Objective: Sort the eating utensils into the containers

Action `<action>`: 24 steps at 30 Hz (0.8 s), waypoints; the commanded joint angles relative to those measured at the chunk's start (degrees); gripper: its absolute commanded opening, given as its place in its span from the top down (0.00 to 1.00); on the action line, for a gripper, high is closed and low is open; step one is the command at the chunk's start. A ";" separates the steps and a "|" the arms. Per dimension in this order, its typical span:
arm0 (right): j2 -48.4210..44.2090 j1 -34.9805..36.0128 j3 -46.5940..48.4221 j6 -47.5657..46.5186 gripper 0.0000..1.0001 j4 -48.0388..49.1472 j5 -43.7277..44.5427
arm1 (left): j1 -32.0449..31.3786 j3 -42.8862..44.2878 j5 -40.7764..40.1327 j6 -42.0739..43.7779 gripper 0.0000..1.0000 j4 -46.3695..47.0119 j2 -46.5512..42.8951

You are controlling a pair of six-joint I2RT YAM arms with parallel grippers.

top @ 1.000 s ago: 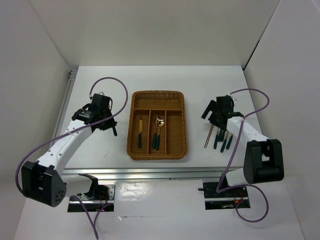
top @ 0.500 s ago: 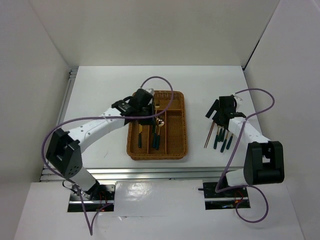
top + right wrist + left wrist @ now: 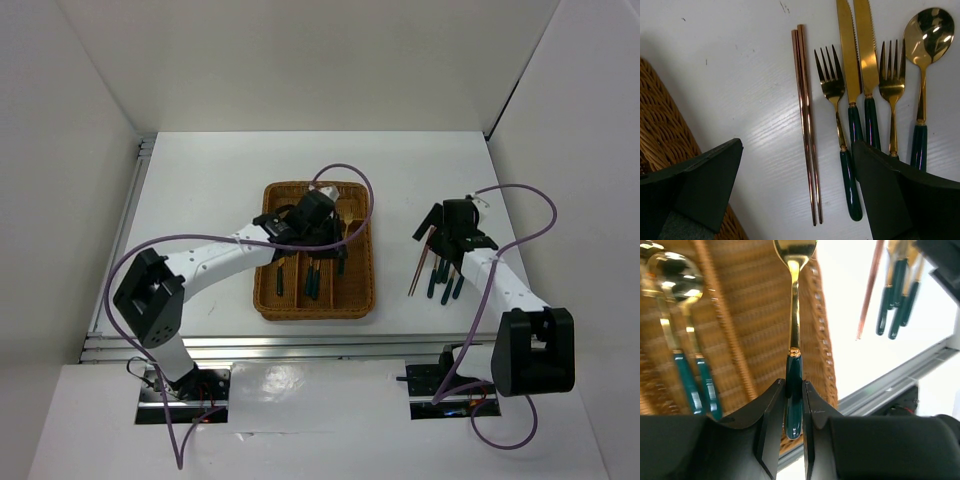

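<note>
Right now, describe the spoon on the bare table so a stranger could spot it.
Start at the wicker tray mid-table and look right to the row of loose utensils. The spoon is the end piece farthest from the tray, opposite the chopsticks. It alone there has a round gold bowl; beside it lies a fork.

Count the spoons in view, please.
3. Two spoons lie in the wicker tray, one lies on the table beside a fork. The left arm could hide more.
</note>
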 commanded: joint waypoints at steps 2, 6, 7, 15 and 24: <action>-1.41 -0.31 -0.67 0.95 0.00 1.08 -1.48 | -2.33 -2.11 -0.59 -6.30 0.77 7.63 -0.05; -2.99 -0.31 -1.19 0.95 0.00 0.56 -2.01 | -3.22 -2.12 -3.14 -7.01 0.77 6.93 0.48; -2.99 -0.31 -1.19 0.95 0.00 0.56 -2.01 | -3.22 -2.12 -3.15 -7.53 0.77 6.93 0.48; -3.61 -0.31 -1.72 0.95 0.00 0.56 -2.54 | -3.83 -4.39 -3.32 -7.53 0.77 9.57 3.81; -3.08 -0.31 -2.25 0.42 0.01 1.08 -4.65 | -3.83 -4.23 -5.18 -8.06 0.74 10.09 7.42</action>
